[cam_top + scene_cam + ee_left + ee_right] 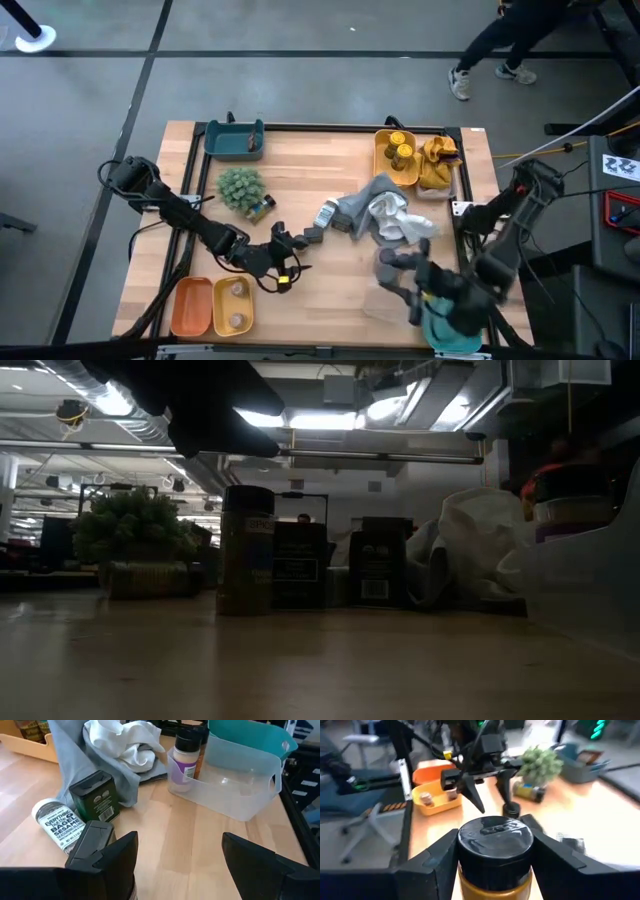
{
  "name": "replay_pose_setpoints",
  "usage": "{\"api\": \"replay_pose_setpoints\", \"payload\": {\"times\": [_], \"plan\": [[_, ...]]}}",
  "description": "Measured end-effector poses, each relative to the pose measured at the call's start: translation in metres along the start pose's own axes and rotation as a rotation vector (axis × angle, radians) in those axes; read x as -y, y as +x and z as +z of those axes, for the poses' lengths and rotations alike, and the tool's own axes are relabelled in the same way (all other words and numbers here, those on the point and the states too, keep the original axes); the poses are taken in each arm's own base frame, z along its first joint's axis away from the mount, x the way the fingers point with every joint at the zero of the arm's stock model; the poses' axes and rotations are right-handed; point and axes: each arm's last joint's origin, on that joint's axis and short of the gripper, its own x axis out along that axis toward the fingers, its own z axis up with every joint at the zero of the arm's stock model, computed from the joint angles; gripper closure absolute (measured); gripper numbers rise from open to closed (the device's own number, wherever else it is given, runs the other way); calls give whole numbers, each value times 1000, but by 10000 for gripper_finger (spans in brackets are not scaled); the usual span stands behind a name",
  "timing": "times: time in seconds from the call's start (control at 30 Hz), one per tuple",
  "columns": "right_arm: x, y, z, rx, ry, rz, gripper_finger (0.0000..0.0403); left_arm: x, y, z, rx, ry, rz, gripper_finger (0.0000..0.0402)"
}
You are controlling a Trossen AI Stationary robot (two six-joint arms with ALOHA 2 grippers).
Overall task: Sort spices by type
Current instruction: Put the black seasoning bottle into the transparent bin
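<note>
High view tells me the sort is partway done: the yellow-lidded jars (399,150) sit together in the yellow bin (383,160) at the far right of the tabletop (300,180), two pale-lidded jars (237,305) rest in the small yellow bin (222,310) at the near left beside an orange bin (190,305) that looks empty, and a clear bin (240,795) near the right arm already holds a white jar with a purple label (184,762) and a brown one just behind it. What I judge is left lies loose around the grey and white cloths (385,215): a dark green tin (95,797) standing upright, a sesame seasoning jar (57,825) on its side beside it, a dark tin (92,845) just ahead of my left end effector (180,857), and a dark-capped jar (262,207) tucked against the plant ball (240,187). The left end effector hangs with its fingers spread wide and nothing between them. My right end effector (495,860), near the right front corner, is clamped on a black-lidded amber jar (495,850) not yet dropped in any bin. A teal bin (235,140) at the far left holds something I cannot make out.
</note>
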Motion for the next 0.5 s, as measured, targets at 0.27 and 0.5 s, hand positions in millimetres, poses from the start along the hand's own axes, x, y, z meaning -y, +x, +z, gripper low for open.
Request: {"api": "replay_pose_setpoints", "payload": {"times": [0.27,0.5], "plan": [[-37,-24,-57,180,-50,-111,194,-1,2,4,28,-27,-4,130],[-56,-11,-101,203,-124,-148,194,-2,2,4,25,-58,-2,130]]}}
